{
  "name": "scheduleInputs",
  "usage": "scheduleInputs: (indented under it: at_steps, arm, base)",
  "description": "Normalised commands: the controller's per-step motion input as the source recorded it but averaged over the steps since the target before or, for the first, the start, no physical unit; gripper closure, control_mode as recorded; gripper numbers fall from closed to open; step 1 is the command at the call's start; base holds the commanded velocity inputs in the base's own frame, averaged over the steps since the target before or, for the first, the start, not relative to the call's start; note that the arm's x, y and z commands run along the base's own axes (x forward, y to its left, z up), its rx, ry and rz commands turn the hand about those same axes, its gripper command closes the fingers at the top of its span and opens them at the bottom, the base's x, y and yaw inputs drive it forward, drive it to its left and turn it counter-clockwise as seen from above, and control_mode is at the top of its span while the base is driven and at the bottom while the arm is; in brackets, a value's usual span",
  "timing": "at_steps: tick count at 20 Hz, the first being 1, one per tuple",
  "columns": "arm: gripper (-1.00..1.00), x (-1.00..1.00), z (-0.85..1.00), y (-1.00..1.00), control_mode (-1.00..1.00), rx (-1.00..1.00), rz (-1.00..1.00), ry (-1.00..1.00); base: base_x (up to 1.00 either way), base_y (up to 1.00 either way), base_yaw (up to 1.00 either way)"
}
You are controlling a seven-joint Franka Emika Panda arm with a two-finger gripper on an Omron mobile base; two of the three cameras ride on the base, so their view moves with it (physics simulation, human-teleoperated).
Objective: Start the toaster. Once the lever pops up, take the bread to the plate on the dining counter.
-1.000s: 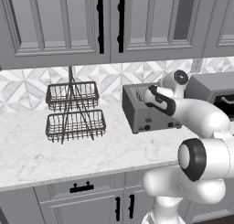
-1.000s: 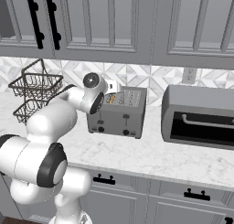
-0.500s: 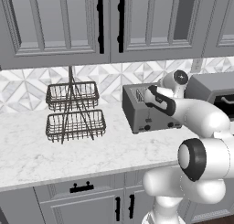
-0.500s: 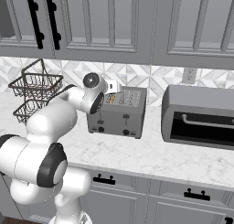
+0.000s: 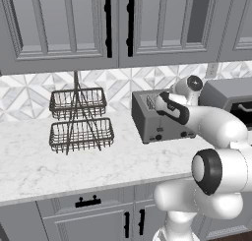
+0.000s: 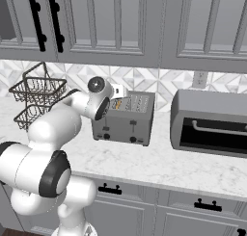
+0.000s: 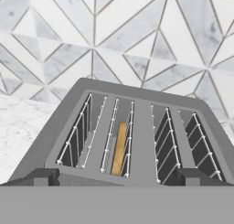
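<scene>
grey toaster (image 7: 137, 127), tan bread (image 7: 119, 147), white-grey diamond-patterned backsplash (image 7: 137, 35).

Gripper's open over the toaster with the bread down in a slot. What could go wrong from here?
1. The bread sits deep in one narrow slot of the toaster; the open gripper could catch the slot's wire guides instead of the slice.
2. The gripper hangs above the slots, while the controls sit low on the front, so starting it means a reach down around the body, which might shove the toaster.
</scene>
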Motion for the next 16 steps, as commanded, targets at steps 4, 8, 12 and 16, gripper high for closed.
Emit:
scheduleInputs:
  at_steps: [4, 8, 12, 16]
  arm:
    - [-1.00, 0.00, 0.00, 0.00, -1.00, 0.00, 0.00, 0.00]
    - [-1.00, 0.00, 0.00, 0.00, -1.00, 0.00, 0.00, 0.00]
    - [-1.00, 0.00, 0.00, 0.00, -1.00, 0.00, 0.00, 0.00]
    - [-1.00, 0.00, 0.00, 0.00, -1.00, 0.00, 0.00, 0.00]
  base:
    - [0.00, 0.00, 0.00]
    - [0.00, 0.00, 0.00]
    - [0.00, 0.00, 0.00]
    - [0.00, 0.00, 0.00]
